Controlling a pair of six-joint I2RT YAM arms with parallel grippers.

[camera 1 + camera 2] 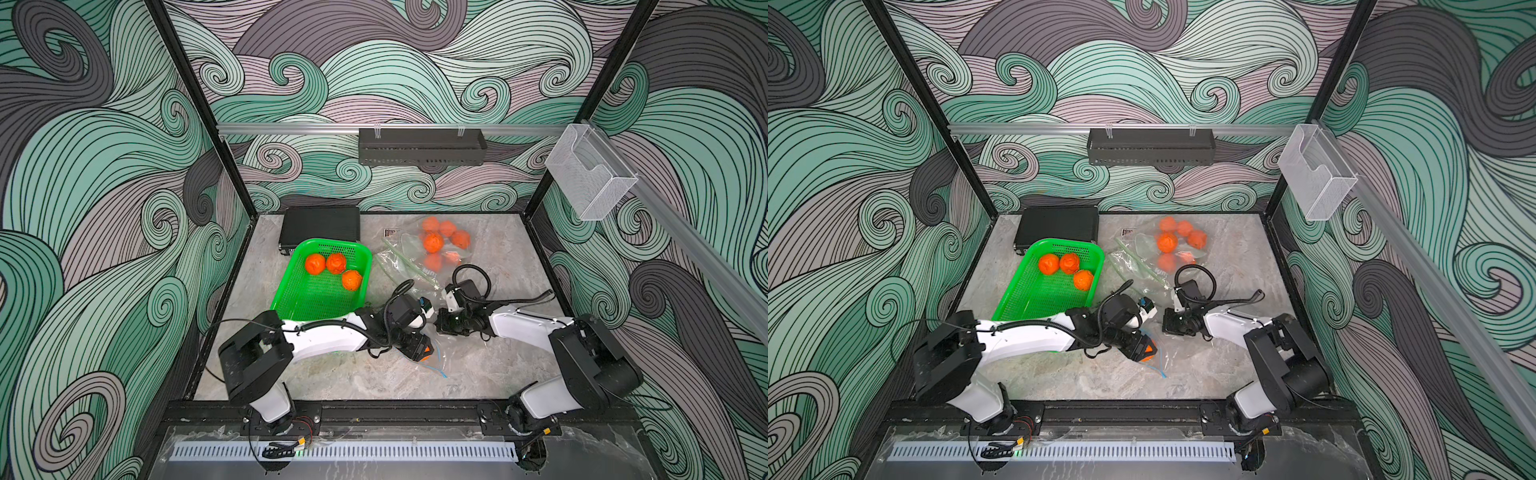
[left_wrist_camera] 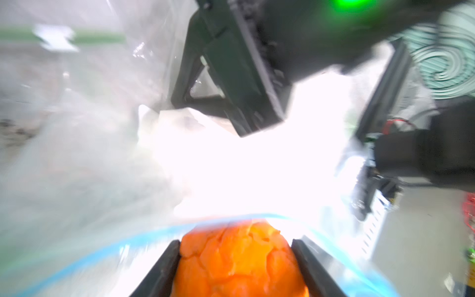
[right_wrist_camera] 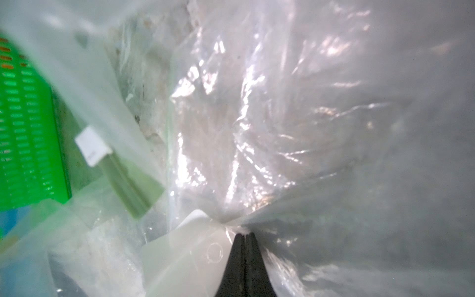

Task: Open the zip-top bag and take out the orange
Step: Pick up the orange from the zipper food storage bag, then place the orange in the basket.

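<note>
Left arm (image 1: 324,336): rooted at 7 o'clock, forearm low, reaching toward 3 o'clock.
Left wrist (image 1: 405,313): bent, turning the tool toward 5 o'clock.
Left gripper (image 2: 235,241): both fingers (image 2: 164,267) pressed against the sides of an orange (image 2: 239,259).
Right arm (image 1: 528,328): rooted at 5 o'clock, elbow raised, forearm toward 9 o'clock.
Right gripper (image 3: 243,233): tips together, pinching the bag (image 3: 257,128) film.
Spacing: the two tools near each other, not touching.

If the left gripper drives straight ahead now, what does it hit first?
Past the orange between its jaws, likely the bag film at the blue zip, then the table top; depth unclear.
</note>
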